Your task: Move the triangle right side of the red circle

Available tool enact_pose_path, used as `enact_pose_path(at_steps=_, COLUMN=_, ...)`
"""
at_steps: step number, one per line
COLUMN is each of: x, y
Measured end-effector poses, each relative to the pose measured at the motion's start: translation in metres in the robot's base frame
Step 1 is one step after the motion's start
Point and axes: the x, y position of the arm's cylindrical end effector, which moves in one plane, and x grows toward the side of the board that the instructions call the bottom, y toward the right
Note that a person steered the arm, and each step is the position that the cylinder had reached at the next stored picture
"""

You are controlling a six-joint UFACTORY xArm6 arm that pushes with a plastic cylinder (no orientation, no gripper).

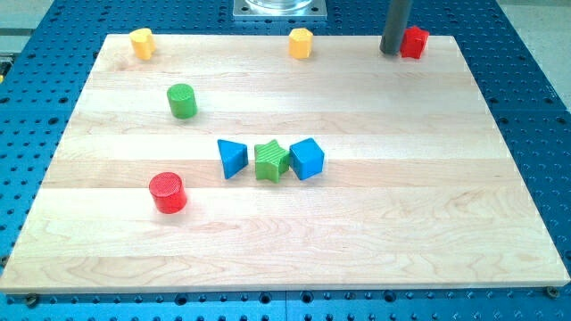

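Note:
A blue triangle (232,158) lies near the board's middle, a small gap from a green star (271,161) on its right. A red circle (167,193) stands lower left of the triangle, apart from it. My tip (391,50) is at the view's top right, on the board's far edge, right beside a red block (414,42) and far from the triangle and the red circle.
A blue cube (307,159) touches the star's right side. A green cylinder (182,101) stands upper left of the triangle. Two yellow blocks sit on the far edge, one at the left (142,42) and one at the middle (301,43). The wooden board (428,223) lies on a blue perforated table.

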Motion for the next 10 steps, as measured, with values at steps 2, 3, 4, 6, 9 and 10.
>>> enact_pose_path(at_steps=2, x=0.008, y=-0.014)
enact_pose_path(at_steps=3, x=0.035, y=-0.063)
enact_pose_path(at_steps=4, x=0.060, y=-0.098)
enact_pose_path(at_steps=6, x=0.077, y=-0.125)
enact_pose_path(at_steps=9, x=0.218, y=-0.234)
enact_pose_path(at_steps=10, x=0.238, y=-0.221)
